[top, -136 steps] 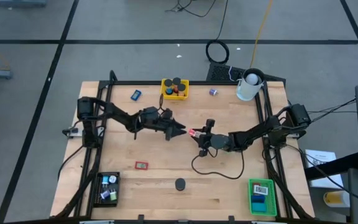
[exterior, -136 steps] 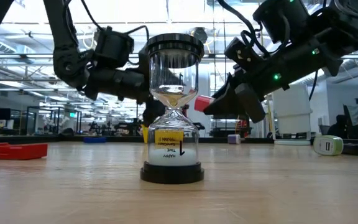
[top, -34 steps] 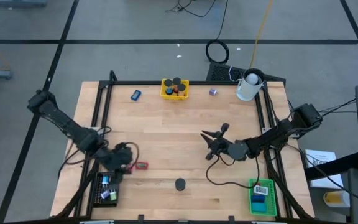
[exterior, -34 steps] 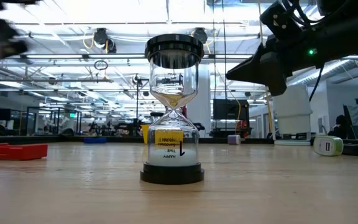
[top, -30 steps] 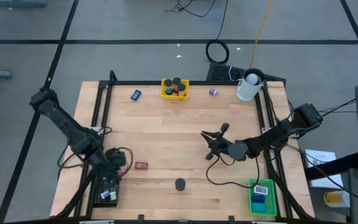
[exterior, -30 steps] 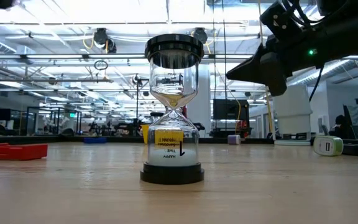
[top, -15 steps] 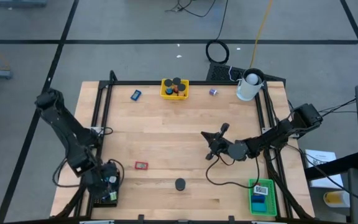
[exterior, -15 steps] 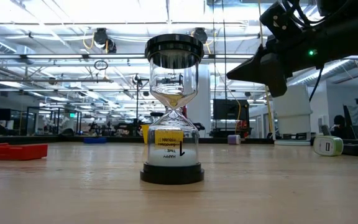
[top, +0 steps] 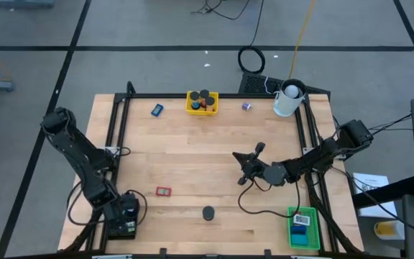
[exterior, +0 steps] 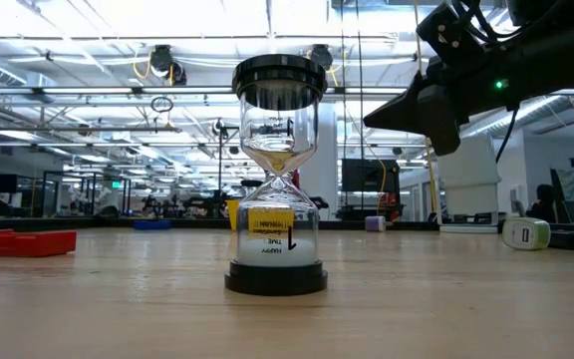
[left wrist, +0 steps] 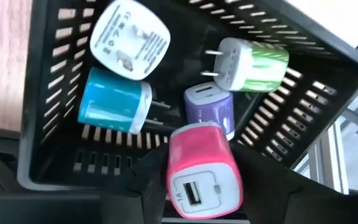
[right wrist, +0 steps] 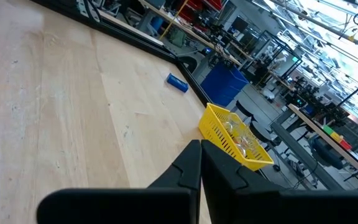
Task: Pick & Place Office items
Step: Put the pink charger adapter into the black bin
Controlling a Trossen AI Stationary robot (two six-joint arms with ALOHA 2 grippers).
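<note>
Left end effector (top: 123, 214) hiding black tray's contents (top: 111, 232)

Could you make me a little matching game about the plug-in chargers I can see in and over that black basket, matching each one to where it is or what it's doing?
Things:
1. pink charger
2. blue charger
3. green charger
4. purple charger

States:
A. lies beside the white charger in the black basket
B. between the left gripper fingers, USB port showing
C. prongs pointing toward the white charger
D. partly hidden behind the pink one

Pairs: 1-B, 2-A, 3-C, 4-D
</note>
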